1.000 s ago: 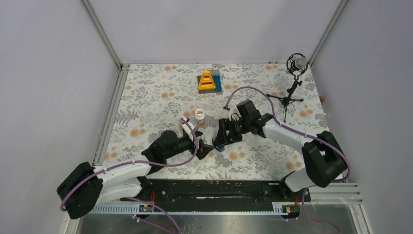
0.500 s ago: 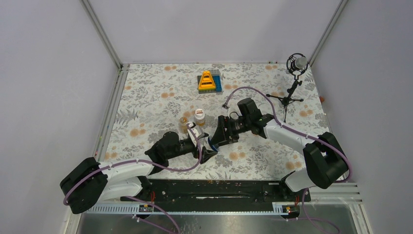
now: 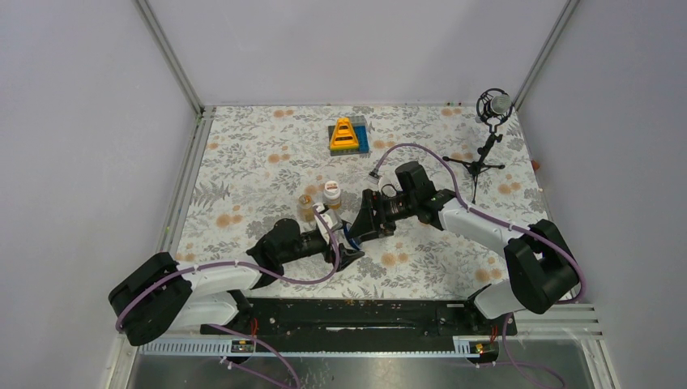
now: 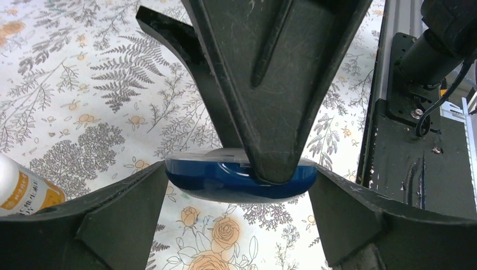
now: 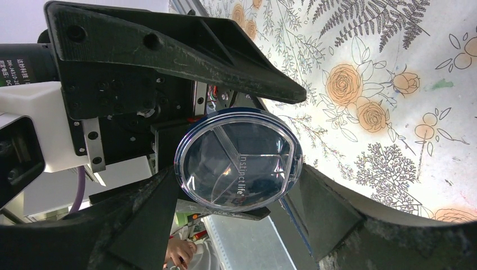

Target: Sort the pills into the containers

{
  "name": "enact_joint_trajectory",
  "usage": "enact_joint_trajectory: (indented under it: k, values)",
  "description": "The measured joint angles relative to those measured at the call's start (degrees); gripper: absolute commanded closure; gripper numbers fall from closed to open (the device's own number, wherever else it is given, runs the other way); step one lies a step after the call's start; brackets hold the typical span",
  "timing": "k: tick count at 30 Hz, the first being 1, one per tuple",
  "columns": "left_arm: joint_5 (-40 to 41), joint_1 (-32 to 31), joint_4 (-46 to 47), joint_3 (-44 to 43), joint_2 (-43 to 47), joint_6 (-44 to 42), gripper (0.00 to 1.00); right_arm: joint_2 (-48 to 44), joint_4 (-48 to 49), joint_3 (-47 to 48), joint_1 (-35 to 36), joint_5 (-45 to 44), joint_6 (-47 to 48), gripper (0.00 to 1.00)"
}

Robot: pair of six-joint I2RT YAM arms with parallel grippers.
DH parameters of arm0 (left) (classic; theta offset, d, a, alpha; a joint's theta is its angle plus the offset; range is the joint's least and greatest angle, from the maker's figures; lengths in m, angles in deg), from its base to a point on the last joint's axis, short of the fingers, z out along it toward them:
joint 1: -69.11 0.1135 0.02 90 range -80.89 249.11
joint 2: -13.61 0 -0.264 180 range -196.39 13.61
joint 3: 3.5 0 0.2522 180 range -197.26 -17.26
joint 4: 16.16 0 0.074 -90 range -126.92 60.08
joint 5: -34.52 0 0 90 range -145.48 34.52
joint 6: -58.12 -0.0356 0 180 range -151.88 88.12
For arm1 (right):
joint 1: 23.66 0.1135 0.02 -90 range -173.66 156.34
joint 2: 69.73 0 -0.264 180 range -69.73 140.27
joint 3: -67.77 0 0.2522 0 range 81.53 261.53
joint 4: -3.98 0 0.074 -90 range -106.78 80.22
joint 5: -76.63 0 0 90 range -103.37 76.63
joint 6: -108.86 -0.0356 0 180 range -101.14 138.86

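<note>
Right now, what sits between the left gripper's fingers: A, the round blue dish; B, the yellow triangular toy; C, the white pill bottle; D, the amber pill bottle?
A: the left wrist view shows the round blue dish touching both fingers of the left gripper.

I am already at the blue dish (image 4: 202, 177). The left gripper (image 4: 239, 169) and right gripper (image 5: 237, 171) both clamp its rim, fingers crossing. Just beyond it to the left, the amber bottle (image 3: 306, 204) and white bottle (image 3: 332, 193) stand on the table. The flowered table (image 3: 421, 255) right of the dish lies open. The microphone stand (image 3: 487, 146) is well off.
</note>
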Motion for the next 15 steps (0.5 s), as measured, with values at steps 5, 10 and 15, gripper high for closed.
enact_joint_trajectory:
  k: [5,10,15]
  values:
    - [0.24,0.0,2.01,0.04,0.0,-0.17,0.08,0.0,0.13,-0.02,0.0,-0.02,0.0,0.38]
    - [0.26,0.0,2.99,0.66,0.0,-0.31,0.12,0.02,0.13,-0.13,0.0,-0.02,-0.24,0.39]
    - [0.15,-0.02,3.91,1.42,-0.02,-1.03,0.24,0.11,0.28,-0.17,0.0,-0.04,-0.42,0.38]
